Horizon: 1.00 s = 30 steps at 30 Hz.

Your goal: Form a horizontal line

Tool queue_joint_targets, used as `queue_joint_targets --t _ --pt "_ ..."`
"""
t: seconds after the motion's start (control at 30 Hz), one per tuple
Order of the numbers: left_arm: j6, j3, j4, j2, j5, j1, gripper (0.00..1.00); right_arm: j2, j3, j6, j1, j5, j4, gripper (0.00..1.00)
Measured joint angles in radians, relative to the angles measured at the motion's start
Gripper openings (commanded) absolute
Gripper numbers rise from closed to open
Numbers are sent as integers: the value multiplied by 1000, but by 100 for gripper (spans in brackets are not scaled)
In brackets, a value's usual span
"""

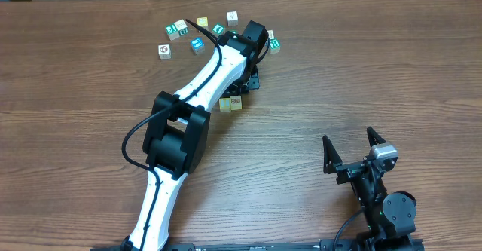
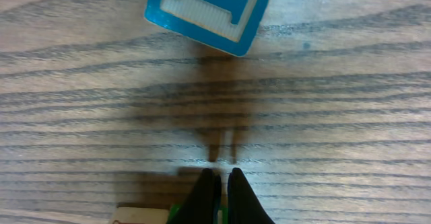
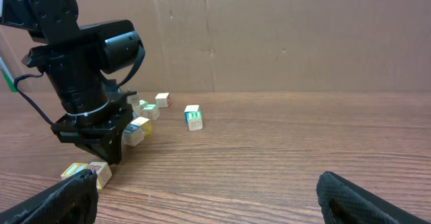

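- The bench (image 1: 392, 70) carried loose cubes (image 1: 181, 29) along its far side.
- The left arm (image 1: 215, 66) lay stretched over them, much nearer the work than the right.
- The right end effector (image 1: 348, 136) stood wide open, empty, well apart.
- The left end effector (image 2: 222, 183) was pinched fully closed on nothing.
- The horizontal line (image 1: 231, 104): two touching cubes showed, axis left-right, just base-side of the left tips.

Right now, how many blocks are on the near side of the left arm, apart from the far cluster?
2: a yellow block and a cream block side by side, close against the left arm's near side. Others may be hidden under the arm.
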Motion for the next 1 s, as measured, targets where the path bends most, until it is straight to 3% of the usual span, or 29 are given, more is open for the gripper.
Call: queue_joint_targets --t 1.0 --pt "0 0 -46 0 12 0 4 0 0 0 0 0 0 100"
